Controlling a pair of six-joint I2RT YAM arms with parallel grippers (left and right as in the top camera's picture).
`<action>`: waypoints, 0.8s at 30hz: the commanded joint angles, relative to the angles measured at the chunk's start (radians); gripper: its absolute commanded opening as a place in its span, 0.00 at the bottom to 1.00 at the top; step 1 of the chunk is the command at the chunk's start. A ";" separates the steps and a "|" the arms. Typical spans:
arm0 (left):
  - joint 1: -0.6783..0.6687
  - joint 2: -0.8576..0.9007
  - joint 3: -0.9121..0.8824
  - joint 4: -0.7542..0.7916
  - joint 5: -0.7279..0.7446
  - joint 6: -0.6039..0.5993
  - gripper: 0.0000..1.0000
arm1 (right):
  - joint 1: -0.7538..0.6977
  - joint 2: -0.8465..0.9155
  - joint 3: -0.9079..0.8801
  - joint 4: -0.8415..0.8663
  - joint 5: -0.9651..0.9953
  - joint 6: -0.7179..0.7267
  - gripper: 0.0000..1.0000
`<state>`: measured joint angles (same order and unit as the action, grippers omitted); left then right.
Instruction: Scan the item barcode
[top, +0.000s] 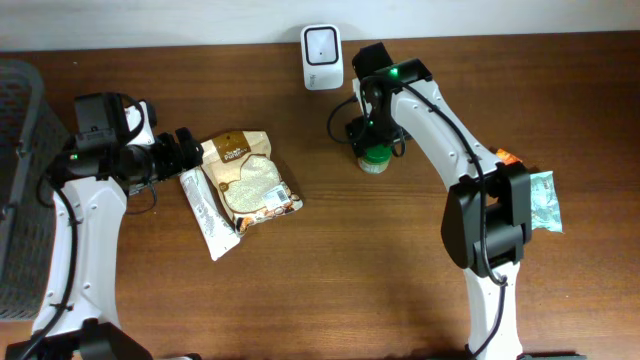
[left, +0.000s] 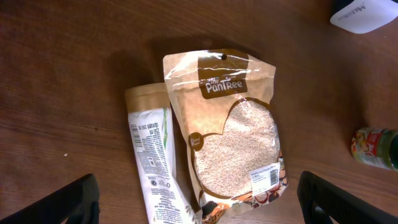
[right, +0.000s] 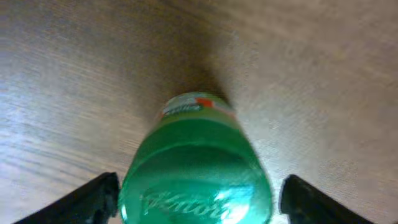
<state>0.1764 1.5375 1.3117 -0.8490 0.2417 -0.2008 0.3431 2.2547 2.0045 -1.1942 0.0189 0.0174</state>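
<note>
A jar with a green lid (top: 376, 158) stands upright on the wooden table, just below the white scanner (top: 321, 44). My right gripper (top: 376, 140) reaches down over it. In the right wrist view the green lid (right: 196, 180) fills the space between the two fingers (right: 93, 199); the left one is at the lid's edge and the right one is a little apart from it. My left gripper (top: 190, 150) hangs open over a rice pouch (left: 233, 124) and a white tube (left: 152, 162), holding nothing. The pouch carries a white barcode label (left: 264, 178).
A dark mesh basket (top: 20, 180) stands at the left edge. A teal packet (top: 541, 200) and a small orange item (top: 508, 157) lie at the far right, beside the right arm. The jar (left: 373, 148) and the scanner (left: 367, 12) also show in the left wrist view.
</note>
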 joint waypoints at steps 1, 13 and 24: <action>0.003 -0.002 0.004 0.001 -0.003 0.019 0.99 | 0.006 0.013 -0.005 -0.032 -0.026 -0.003 0.76; 0.003 -0.002 0.004 0.001 -0.003 0.020 0.99 | 0.005 0.013 -0.005 -0.047 -0.037 -0.003 0.69; 0.003 -0.002 0.004 0.001 -0.003 0.020 0.99 | 0.005 -0.101 -0.002 -0.093 -0.038 -0.119 0.66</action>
<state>0.1764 1.5375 1.3117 -0.8490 0.2417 -0.2008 0.3431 2.2482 2.0041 -1.2747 -0.0067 -0.0334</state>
